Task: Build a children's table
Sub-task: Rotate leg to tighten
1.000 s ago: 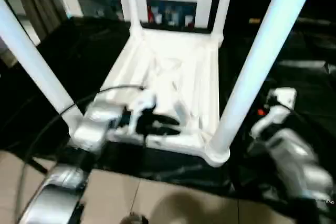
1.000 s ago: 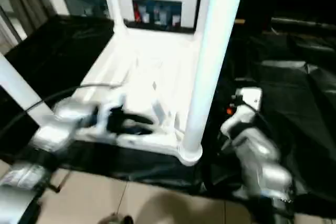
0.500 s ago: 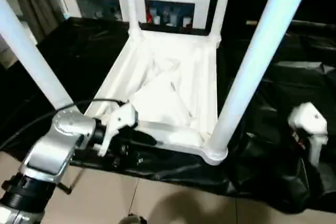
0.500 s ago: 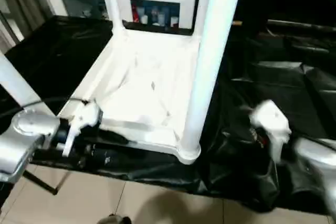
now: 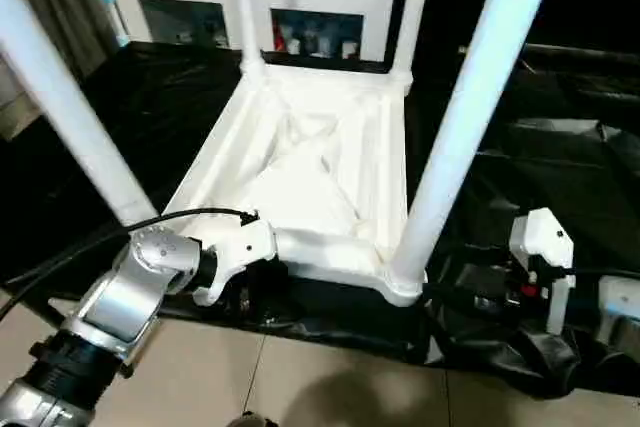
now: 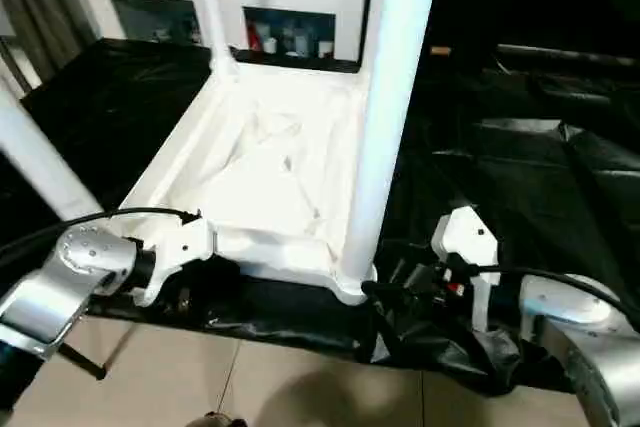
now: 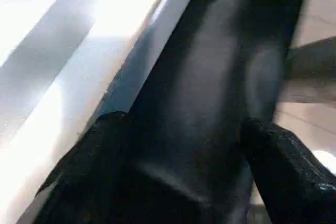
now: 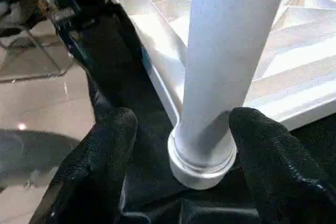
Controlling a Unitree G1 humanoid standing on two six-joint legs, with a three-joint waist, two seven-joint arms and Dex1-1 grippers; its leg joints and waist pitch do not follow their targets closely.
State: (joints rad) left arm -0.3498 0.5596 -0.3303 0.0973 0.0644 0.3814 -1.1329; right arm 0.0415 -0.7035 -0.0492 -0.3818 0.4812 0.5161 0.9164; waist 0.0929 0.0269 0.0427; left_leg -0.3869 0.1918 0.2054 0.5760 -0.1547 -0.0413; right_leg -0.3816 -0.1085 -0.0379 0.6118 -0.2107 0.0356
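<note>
Moved: both my arms shifted beside the children's table [image 5: 320, 162].
Left claw [image 7: 178, 182]: wide, empty.
Right claw [image 8: 181, 174]: wide; upright leg [image 8: 231, 61] at twelve o'clock, nearer.

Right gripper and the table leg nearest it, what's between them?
Nothing solid: bare black sheet separates the right gripper from the near leg; the right wrist view shows open fingers short of its base.

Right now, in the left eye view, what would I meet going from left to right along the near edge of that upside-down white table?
Left gripper by the table's near left corner → near edge of the tabletop → near right leg standing in its corner socket → right gripper above the black sheet.
</note>
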